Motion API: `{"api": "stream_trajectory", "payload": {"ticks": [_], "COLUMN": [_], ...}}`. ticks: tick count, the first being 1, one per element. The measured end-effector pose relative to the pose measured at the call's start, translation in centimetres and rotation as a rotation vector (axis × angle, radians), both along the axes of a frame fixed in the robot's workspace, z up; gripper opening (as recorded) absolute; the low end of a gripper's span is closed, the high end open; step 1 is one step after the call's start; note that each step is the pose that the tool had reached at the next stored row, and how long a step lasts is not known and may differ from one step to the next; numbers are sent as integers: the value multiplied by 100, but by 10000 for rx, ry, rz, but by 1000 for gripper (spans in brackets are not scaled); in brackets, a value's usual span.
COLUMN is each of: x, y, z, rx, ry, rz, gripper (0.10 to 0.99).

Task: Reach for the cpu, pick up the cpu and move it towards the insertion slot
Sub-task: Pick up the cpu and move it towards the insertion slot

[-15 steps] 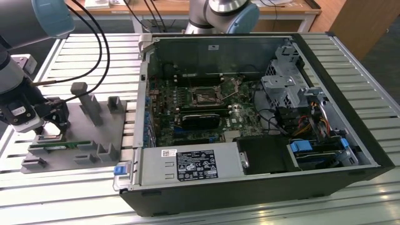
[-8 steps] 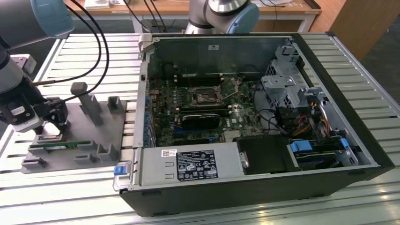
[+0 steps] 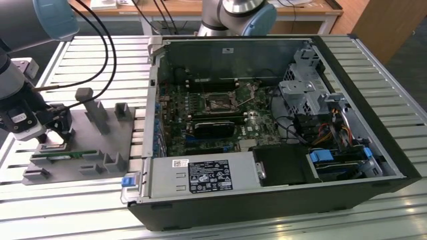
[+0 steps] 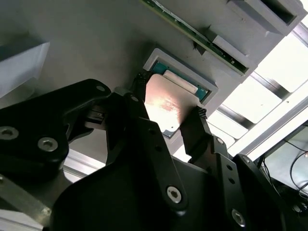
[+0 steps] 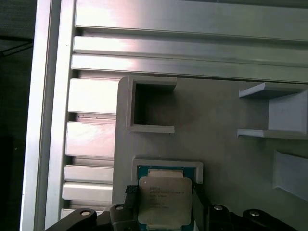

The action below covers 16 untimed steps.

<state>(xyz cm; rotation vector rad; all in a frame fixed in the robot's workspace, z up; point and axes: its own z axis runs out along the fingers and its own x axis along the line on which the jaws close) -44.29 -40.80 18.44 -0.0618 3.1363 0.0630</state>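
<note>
The cpu (image 5: 165, 198) is a flat square chip with a silvery-grey metal top. It catches a warm glare in the second wrist view. It lies at a shallow pocket (image 5: 168, 166) with a pale rim, set in a grey holder plate (image 5: 216, 120). Whether the chip is seated or slightly raised cannot be told.

The gripper (image 4: 168, 103) is clamped on the cpu, and its black fingers (image 4: 192, 130) press against two opposite edges.

Several lines of small dark print run across the chip's top in the first wrist view. A white label (image 3: 208, 176) with dense print sits on a silver-grey box at the front of the open computer case (image 3: 379, 107).

The insertion slot (image 3: 219, 104), a silver-framed square with a dark centre, is on the green board inside that case, well apart from the chip.

A green memory stick (image 3: 63, 155) lies on the holder plate near the gripper.

Plate and case both rest on a surface (image 3: 80, 210) of ribbed aluminium slats. Behind it stands a wooden desk (image 3: 200, 7) with cables.
</note>
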Motion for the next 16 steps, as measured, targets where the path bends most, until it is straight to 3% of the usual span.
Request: {"api": "stream_trajectory", "payload": {"ticks": [6, 16], "x": [0, 0], "y": [0, 0], "z": [34, 212], "rx": [0, 0], "ry": [0, 1], "rz": [0, 0], "gripper": [537, 537]}}
